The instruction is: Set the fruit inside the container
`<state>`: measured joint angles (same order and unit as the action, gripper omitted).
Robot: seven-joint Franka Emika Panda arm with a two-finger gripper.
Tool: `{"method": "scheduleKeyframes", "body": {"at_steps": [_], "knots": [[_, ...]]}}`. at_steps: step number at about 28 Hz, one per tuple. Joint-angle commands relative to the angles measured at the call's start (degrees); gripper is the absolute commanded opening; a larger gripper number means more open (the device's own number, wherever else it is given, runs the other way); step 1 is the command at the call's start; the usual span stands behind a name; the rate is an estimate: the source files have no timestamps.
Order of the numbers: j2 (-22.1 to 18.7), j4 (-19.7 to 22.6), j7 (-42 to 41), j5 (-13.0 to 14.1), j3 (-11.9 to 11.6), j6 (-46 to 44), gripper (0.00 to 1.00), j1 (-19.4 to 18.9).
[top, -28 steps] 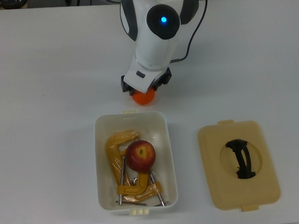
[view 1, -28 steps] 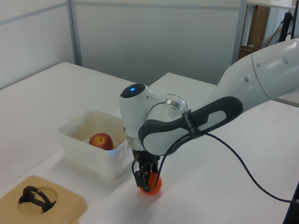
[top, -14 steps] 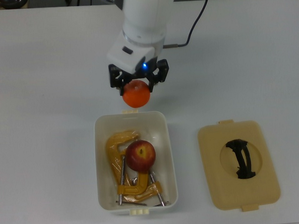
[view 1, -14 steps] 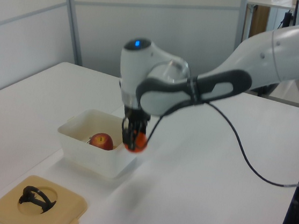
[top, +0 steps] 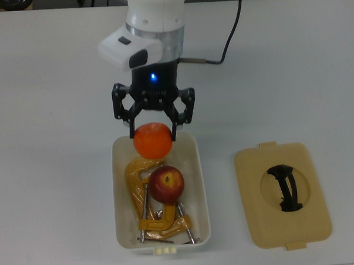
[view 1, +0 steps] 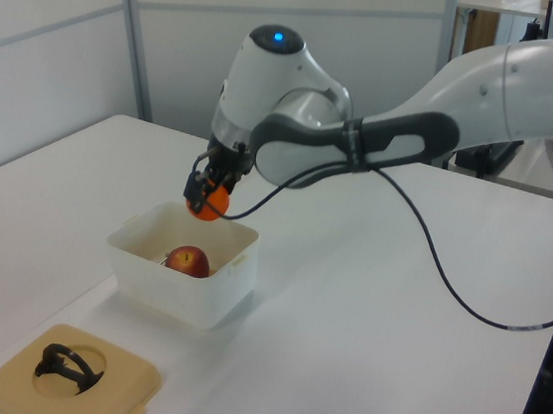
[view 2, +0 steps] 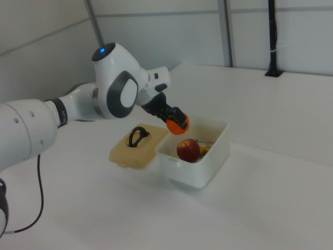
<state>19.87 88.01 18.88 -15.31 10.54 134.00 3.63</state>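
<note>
My gripper [top: 153,133] is shut on the orange [top: 152,140] and holds it in the air above the far end of the white container [top: 118,170]. The left view shows the orange [view 1: 208,202] hanging clear above the container's rim [view 1: 134,264], held by the gripper [view 1: 204,194]. In the right view the orange [view 2: 178,124] sits in the gripper [view 2: 178,119] over the tub [view 2: 210,156]. A red apple [top: 166,184] lies inside the container on yellow-orange clamps [top: 138,175]; the apple [view 1: 188,260] [view 2: 188,150] shows in both side views.
A flat beige lid [top: 282,195] with a black handle lies on the white table at the top view's right of the container. The arm's black cable [top: 231,30] hangs in a loop above the table behind the gripper.
The gripper has lifted the orange off the table and carried it from just outside the container's far end to above its inside. The apple and lid have not moved.
</note>
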Motion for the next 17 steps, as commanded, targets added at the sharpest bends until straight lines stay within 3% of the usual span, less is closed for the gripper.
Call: {"method": "scheduleKeyframes", "body": {"at_steps": [1,8,17], "knots": [[1.93,-1.18,3.44,-1.75,-0.53,1.7,1.0,-0.65],[1.05,-1.0,3.36,-1.13,-0.53,-1.01,1.0,-0.65],[-4.66,0.49,3.09,0.18,-0.44,-20.61,1.0,-0.56]]}}
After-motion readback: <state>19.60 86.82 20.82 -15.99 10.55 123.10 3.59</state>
